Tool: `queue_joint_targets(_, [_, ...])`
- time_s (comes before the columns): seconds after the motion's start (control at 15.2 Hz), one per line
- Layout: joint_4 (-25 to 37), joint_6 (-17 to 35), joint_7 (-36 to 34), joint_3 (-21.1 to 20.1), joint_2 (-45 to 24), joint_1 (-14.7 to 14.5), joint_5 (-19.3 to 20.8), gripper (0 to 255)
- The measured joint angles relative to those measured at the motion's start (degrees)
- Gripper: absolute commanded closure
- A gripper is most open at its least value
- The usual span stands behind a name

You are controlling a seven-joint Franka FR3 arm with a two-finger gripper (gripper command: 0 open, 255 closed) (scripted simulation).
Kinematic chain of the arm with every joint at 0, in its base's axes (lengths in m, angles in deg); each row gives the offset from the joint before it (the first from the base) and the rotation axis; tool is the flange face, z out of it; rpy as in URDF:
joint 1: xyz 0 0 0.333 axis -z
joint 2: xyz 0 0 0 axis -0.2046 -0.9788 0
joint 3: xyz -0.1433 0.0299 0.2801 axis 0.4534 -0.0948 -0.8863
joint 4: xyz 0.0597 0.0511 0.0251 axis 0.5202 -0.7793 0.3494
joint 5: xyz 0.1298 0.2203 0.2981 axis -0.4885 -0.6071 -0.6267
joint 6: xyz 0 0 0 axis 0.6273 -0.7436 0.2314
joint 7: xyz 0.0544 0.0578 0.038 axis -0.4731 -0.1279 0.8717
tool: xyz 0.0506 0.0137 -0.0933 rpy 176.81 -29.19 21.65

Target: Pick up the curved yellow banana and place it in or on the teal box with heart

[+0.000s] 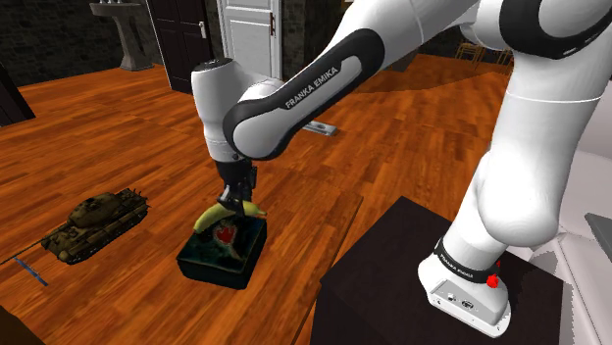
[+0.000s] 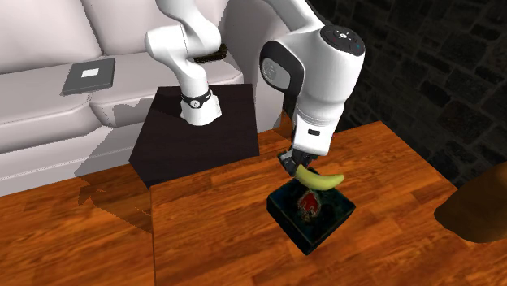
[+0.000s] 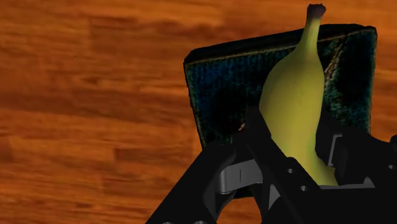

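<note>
Wood-plank floor (image 1: 118,127) as the surface, dark stone wall (image 2: 422,73) on the second exterior view's right, pale sofa (image 2: 49,97) behind the black stand (image 2: 199,134). Arm bent over from the stand and reaching down toward the floor. Pincer (image 1: 236,204) pointed downward, closed on the banana (image 2: 318,178); black fingers (image 3: 257,137) pressed against either side of the fruit's thicker half in the wrist view, stem end sticking out past them. Banana yellow-green, curved, lying roughly level in the grip, held over the dark teal box (image 2: 325,231). Seen from the second exterior view, hanging above the box's far edge; from the shoulder view, above the box's far rim. Contact between banana and box not discernible. Box square, low, flat-topped, sitting flat on the floor just beside the stand, red heart (image 2: 311,203) on its top. Elsewhere: camouflage toy tank (image 1: 93,223) on the floor, well apart from the box toward the shoulder view's left, thin blue stick (image 1: 31,268) just beside it. White panelled door (image 1: 250,29) at the back. Flat grey square item (image 2: 89,77) on the sofa seat.
</note>
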Motion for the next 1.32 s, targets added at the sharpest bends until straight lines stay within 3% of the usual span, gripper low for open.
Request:
queue_joint_targets(0.13, [5.57, -1.56, -0.95, 0.32, -4.33, -0.73, 1.66, 255])
queue_joint_targets(0.26, [6.59, -0.82, -1.27, 0.66, -6.26, -0.93, 2.48, 255])
queue_joint_targets(1.32, [5.1, 6.31, -3.32, 2.03, -12.33, -1.96, 5.55, 255])
